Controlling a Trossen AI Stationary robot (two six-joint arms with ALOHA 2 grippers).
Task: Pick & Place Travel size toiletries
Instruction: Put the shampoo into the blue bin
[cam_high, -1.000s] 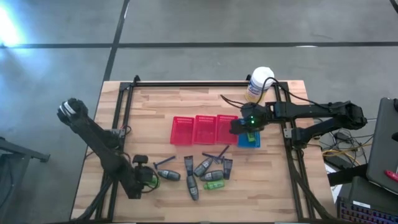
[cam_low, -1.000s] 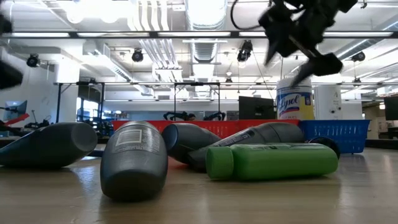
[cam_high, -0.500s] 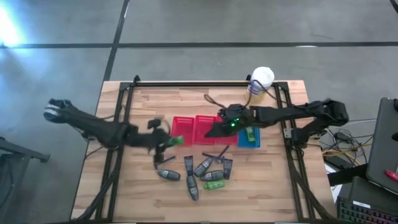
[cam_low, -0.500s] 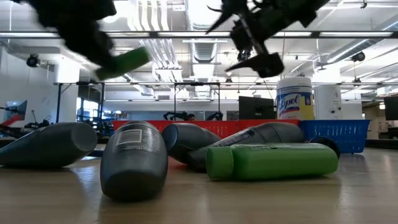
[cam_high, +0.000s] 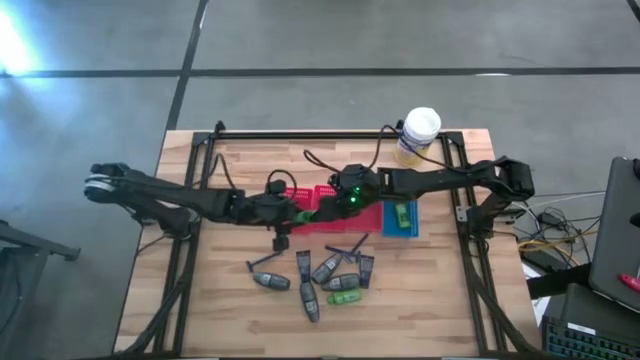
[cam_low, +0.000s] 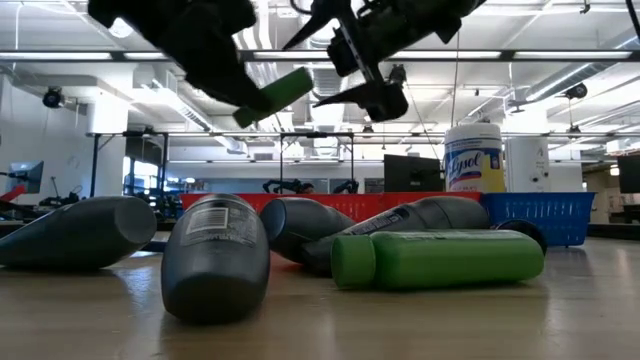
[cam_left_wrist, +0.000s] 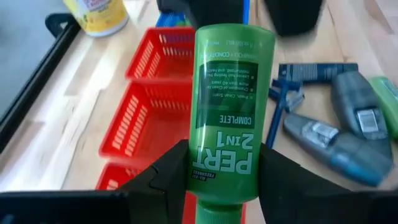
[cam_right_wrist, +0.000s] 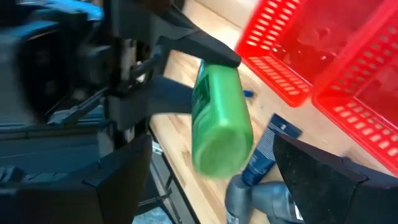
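The left gripper (cam_left_wrist: 217, 180) is clamped on a green bottle (cam_left_wrist: 231, 106) above the red baskets (cam_left_wrist: 152, 106). The right gripper (cam_low: 345, 60) hangs beside it, jaws apart

A robotics lab or workshop hall. Seen in the low view: exposed ceiling ducts (cam_low: 245, 40), long strip lights (cam_low: 130, 55), and dark monitors (cam_low: 412, 172) on far benches. Grey concrete floor (cam_high: 320, 40) around a wooden table (cam_high: 250, 160).
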